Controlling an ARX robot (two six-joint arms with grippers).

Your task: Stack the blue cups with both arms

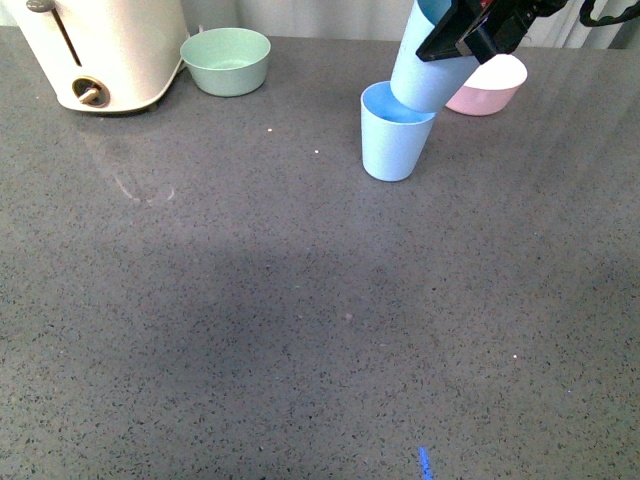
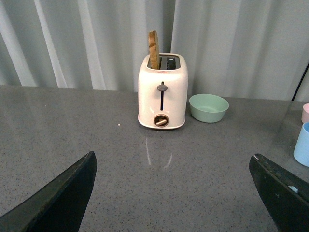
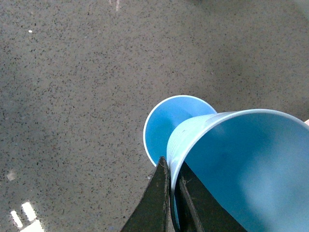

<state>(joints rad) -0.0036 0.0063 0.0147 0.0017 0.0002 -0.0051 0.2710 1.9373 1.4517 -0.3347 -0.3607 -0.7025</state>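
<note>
One pale blue cup [image 1: 393,135] stands upright on the grey counter at the back right. My right gripper [image 1: 462,38] is shut on the rim of the second blue cup [image 1: 428,70] and holds it tilted, its base dipping into the mouth of the standing cup. In the right wrist view the jaws pinch the held cup's wall [image 3: 176,150], with the standing cup [image 3: 166,125] below it. My left gripper [image 2: 174,166] is open and empty above the counter, far from both cups; the standing cup shows at that view's edge [image 2: 302,145].
A cream toaster [image 1: 100,50] with a slice in it stands at the back left. A sage-green bowl [image 1: 226,60] sits beside it. A pink bowl [image 1: 492,88] sits just behind the cups. The grey speckled counter [image 1: 300,330] spreads across the front.
</note>
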